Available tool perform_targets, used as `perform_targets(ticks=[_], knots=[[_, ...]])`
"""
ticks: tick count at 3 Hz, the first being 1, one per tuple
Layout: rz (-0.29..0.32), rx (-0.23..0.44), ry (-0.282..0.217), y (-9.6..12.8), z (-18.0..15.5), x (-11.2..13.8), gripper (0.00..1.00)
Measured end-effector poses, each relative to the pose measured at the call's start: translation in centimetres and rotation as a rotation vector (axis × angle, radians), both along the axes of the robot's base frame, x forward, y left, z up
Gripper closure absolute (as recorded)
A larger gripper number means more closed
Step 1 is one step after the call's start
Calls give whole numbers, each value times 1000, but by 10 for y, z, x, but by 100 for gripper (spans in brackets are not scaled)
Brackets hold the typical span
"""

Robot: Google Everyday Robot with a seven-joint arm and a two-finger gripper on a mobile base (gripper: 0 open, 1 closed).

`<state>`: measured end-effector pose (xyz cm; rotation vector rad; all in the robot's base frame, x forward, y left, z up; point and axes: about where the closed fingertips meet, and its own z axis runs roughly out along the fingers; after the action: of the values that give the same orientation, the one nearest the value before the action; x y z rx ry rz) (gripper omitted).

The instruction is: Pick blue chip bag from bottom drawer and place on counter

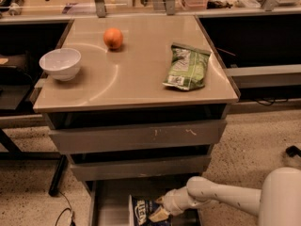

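On the beige worktop (136, 86), a white bowl (60, 63) sat upright near the nine o'clock edge. An orange (113, 38) lay toward eleven o'clock from the worktop's middle, apart from the bowl. A green-and-white chip bag (187, 68) lay flat toward three o'clock, close to the right edge and well apart from the orange.

Beneath the worktop, the scratched grey drawer front (136, 135) sat above the plain middle front (141, 167). The bottom drawer (109, 199) stood open at six o'clock of the view, its grey floor bare on the left. The blue chip bag (142, 213) was being lifted inside that drawer, toward its right half, with white lettering facing up and its lower part cut off by the edge of the view.

The end effector (159, 214) was down in the drawer at the bag's three o'clock side, touching it. It was closed, pinching the bag. The white arm (221, 197) reached in from four o'clock, low over the speckled floor (254, 140).
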<state>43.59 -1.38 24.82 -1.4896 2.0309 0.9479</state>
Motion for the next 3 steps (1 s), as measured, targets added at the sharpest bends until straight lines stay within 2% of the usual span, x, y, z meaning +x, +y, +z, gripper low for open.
perform_targets(ticks=[1,2,3], knots=[[-17,-3,-36,-18,46,-3,100],[-17,-3,-36,-18,46,-4,100],[-9,-16,-31,-18,73,-9,100]])
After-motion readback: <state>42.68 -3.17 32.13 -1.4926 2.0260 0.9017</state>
